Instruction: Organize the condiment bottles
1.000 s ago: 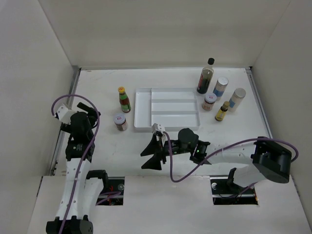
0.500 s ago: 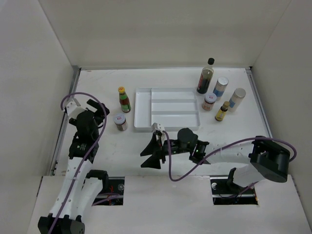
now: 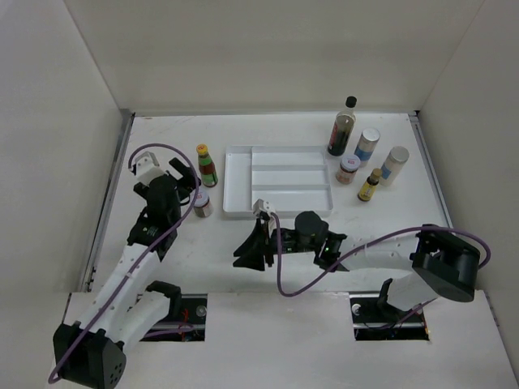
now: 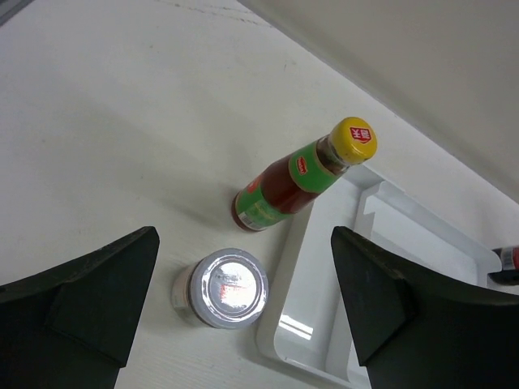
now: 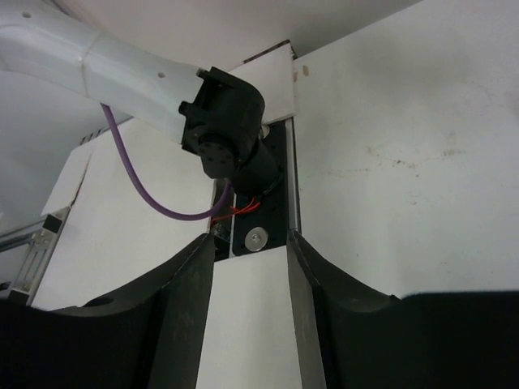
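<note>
A yellow-capped red sauce bottle [image 3: 207, 164] [image 4: 284, 182] and a short silver-lidded jar [image 3: 200, 203] [image 4: 227, 288] stand left of the white tray [image 3: 231, 182] [image 4: 324, 267]. My left gripper [image 3: 186, 180] [image 4: 243, 235] hovers over them, open wide, nothing held. Right of the tray stand a tall dark black-capped bottle [image 3: 342, 126], two pale shakers [image 3: 367, 146] [image 3: 395, 162], a short jar [image 3: 349, 168] and a small yellow-capped dark bottle [image 3: 370, 185]. My right gripper [image 3: 247, 247] [image 5: 251, 239] hovers near the front edge, pointing left, its jaws a narrow gap apart and empty.
The tray has three long slots and one side slot, all bare. White walls close the table [image 3: 162, 138] at the back and sides. The left arm's base [image 5: 231, 138] and purple cable [image 5: 154, 203] sit left of my right gripper.
My left arm has swung right and forward, coming over the jar and red sauce bottle. The right gripper's jaws have narrowed; that arm has hardly shifted.
</note>
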